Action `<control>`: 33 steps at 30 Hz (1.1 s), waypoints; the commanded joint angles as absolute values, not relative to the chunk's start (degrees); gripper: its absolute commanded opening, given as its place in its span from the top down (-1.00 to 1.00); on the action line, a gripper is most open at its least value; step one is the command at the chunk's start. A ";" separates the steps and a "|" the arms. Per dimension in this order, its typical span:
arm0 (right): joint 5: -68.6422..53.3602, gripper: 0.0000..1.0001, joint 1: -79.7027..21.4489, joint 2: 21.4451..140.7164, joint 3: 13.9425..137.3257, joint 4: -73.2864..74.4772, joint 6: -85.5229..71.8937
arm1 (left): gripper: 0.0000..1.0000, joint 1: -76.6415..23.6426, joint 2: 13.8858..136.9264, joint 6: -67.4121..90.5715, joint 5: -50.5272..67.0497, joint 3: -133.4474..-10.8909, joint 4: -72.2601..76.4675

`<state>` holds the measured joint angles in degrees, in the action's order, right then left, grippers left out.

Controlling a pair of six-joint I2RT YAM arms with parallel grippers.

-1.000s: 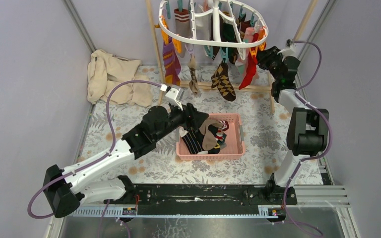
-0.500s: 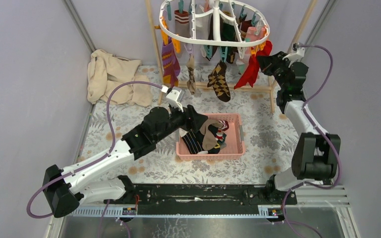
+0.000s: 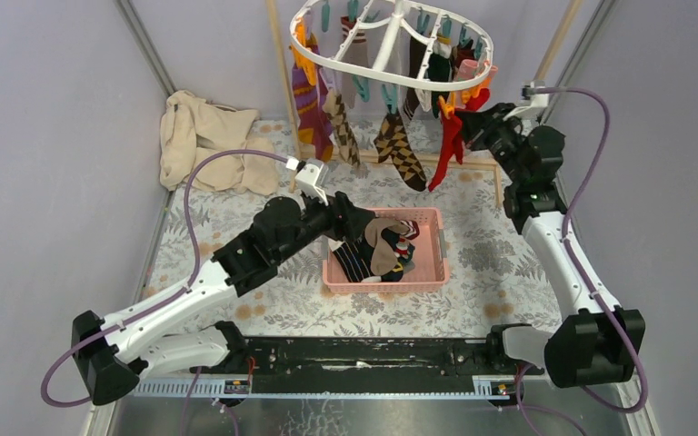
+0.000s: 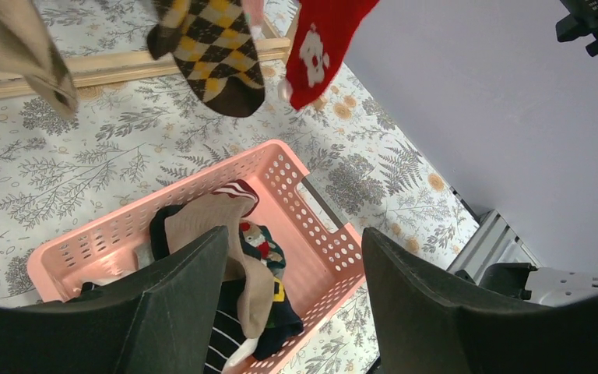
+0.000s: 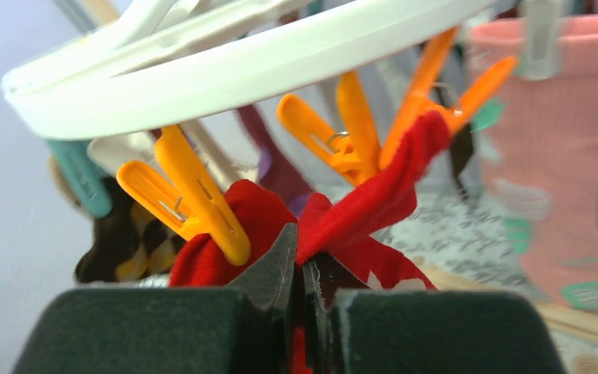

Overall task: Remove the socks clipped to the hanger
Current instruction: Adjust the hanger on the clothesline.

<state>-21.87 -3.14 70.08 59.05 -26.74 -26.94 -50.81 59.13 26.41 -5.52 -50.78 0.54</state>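
Note:
The white oval hanger (image 3: pixel 391 73) hangs at the back with several socks clipped to it. My right gripper (image 3: pixel 469 121) is shut on a red sock (image 3: pixel 445 150) still held by an orange clip (image 5: pixel 428 117) on the rim (image 5: pixel 226 74); the sock is stretched taut between clip and jaws. A brown argyle sock (image 3: pixel 398 145) and a purple striped sock (image 3: pixel 309 100) hang to the left. My left gripper (image 3: pixel 363 222) is open and empty above the left part of the pink basket (image 3: pixel 436 245). The left wrist view shows loose socks (image 4: pixel 233 257) lying in the basket (image 4: pixel 311 202).
A beige cloth (image 3: pixel 204 141) lies at the back left. The wooden pole frame (image 3: pixel 284 73) holds the hanger, its base bar (image 3: pixel 473 162) lying across the table behind the basket. A pink sock (image 5: pixel 561 179) hangs to the right of the red one.
My right arm pulled the red sock up; the hanger swung and tilted with it. The left arm shifted slightly, its gripper staying over the basket.

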 commanded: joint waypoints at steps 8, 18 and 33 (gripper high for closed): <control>-18.11 0.92 -20.38 71.79 70.63 -14.62 -17.68 | -0.43 -51.18 57.28 25.13 -8.75 -52.47 0.22; -15.53 0.93 -30.39 80.22 82.12 -6.71 -14.19 | -0.70 -51.19 63.86 20.83 -11.97 -56.93 4.03; -14.57 0.94 -35.33 83.45 90.13 1.84 -12.79 | -0.97 -51.10 74.64 17.30 -25.98 -59.68 16.27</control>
